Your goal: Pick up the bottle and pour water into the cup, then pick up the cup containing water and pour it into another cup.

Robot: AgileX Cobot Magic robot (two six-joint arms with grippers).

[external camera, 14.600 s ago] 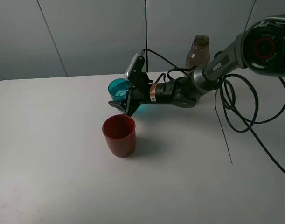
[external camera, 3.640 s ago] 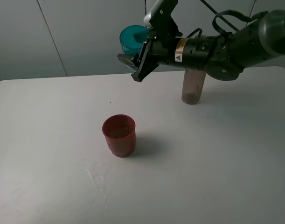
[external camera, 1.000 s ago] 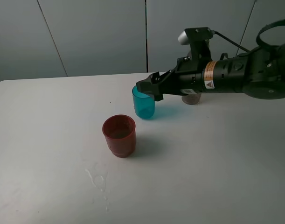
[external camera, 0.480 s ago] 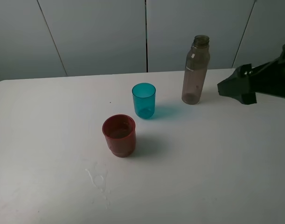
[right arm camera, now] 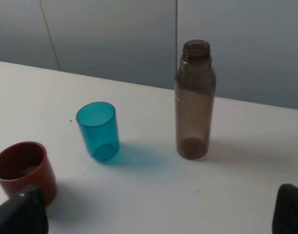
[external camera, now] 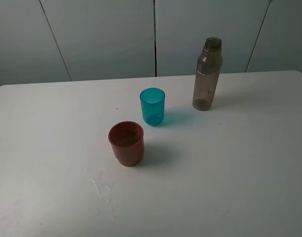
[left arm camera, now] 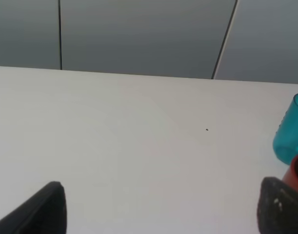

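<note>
The grey-brown bottle (external camera: 207, 74) stands upright at the back right of the white table (external camera: 230, 168); it also shows in the right wrist view (right arm camera: 194, 100). The teal cup (external camera: 152, 106) stands upright left of it, also in the right wrist view (right arm camera: 97, 130) and at the edge of the left wrist view (left arm camera: 291, 129). The red cup (external camera: 126, 143) stands in front of the teal cup, with a little liquid inside; it also shows in the right wrist view (right arm camera: 25, 169). Only the tip of my left gripper shows in the high view. My left gripper (left arm camera: 158, 207) and right gripper (right arm camera: 158, 212) are open and empty, away from all three.
A small puddle of spilled water (external camera: 105, 190) lies on the table in front of the red cup. Grey wall panels (external camera: 106, 34) stand behind the table's back edge.
My right gripper let go of the teal cup on the table beside the red cup, pulled back to the right and left the high view.
</note>
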